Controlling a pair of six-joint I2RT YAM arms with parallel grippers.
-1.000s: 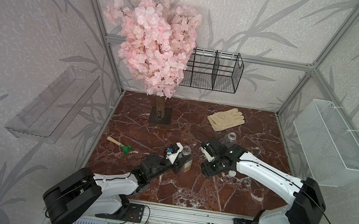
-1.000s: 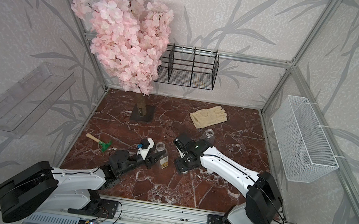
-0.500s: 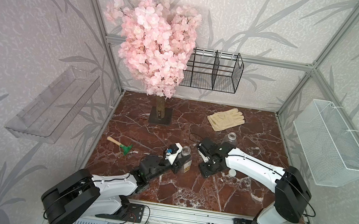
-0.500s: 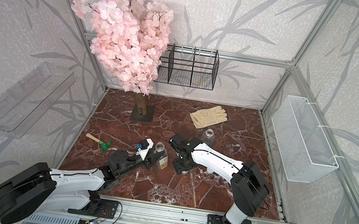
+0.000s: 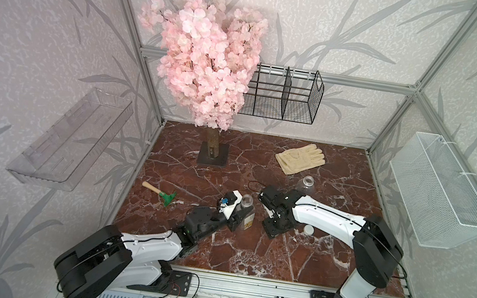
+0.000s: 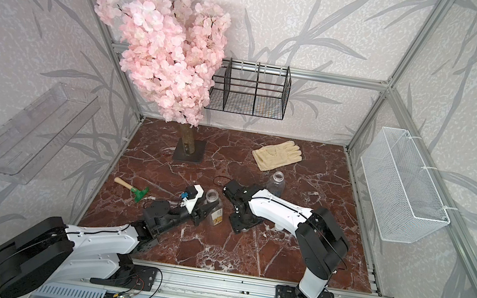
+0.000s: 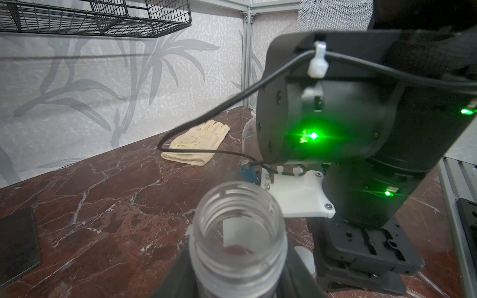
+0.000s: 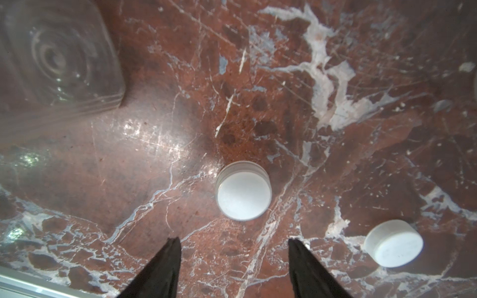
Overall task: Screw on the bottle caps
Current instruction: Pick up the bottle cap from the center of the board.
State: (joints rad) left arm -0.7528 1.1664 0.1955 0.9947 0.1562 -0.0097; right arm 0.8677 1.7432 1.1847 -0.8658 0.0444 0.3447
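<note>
left gripper [image 5: 239, 222] clamps the uncapped, empty bottle [image 7: 238, 232]
right gripper [image 8: 232, 240] spread, holding nothing, above a cap [image 8: 244, 192]; marble table [image 8: 361, 154] open around it, second cap [image 8: 393, 243] near.

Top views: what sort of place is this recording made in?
Probably a staged robot test cell, not a real room: aluminium framing with leaf wallpaper encloses a marble-look tabletop, two arms are mounted on a front rail, and an artificial blossom tree serves as a prop.
</note>
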